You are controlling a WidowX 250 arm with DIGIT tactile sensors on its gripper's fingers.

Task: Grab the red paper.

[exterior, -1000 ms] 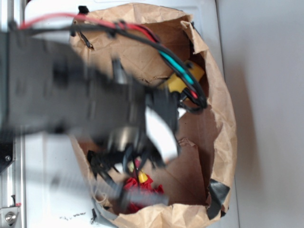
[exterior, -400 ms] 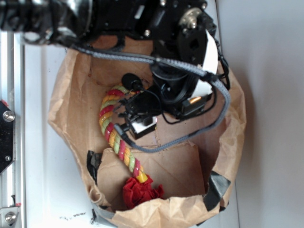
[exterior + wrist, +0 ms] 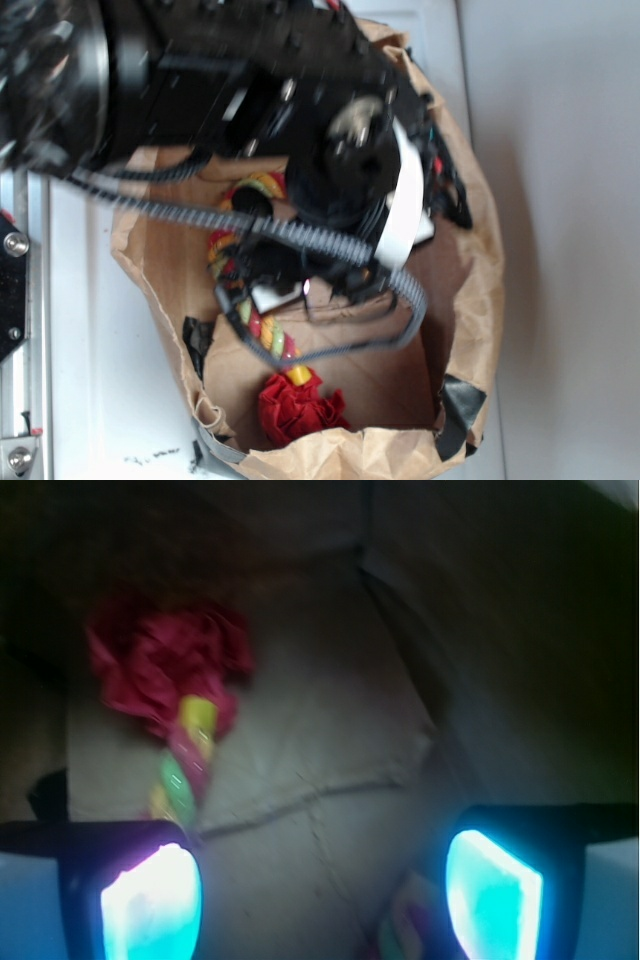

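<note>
Fingers (image 3: 320, 890) spread wide and empty inside the brown paper bag (image 3: 470, 290).

Red paper (image 3: 297, 407) lies crumpled on the bag floor against the near wall, touching the yellow tip of the twisted rope toy (image 3: 262, 330), which runs up under the blurred black arm (image 3: 250, 100). From the wrist view the wad (image 3: 165, 665) sits ahead and to the left, apart from both glowing pads (image 3: 150, 905), with the rope end leading toward the left one.

Red paper (image 3: 298, 408) in bag (image 3: 478, 280) (near lower edge), touching rope toy (image 3: 262, 330) end; claw (image 3: 320, 885) above, apart.
</note>
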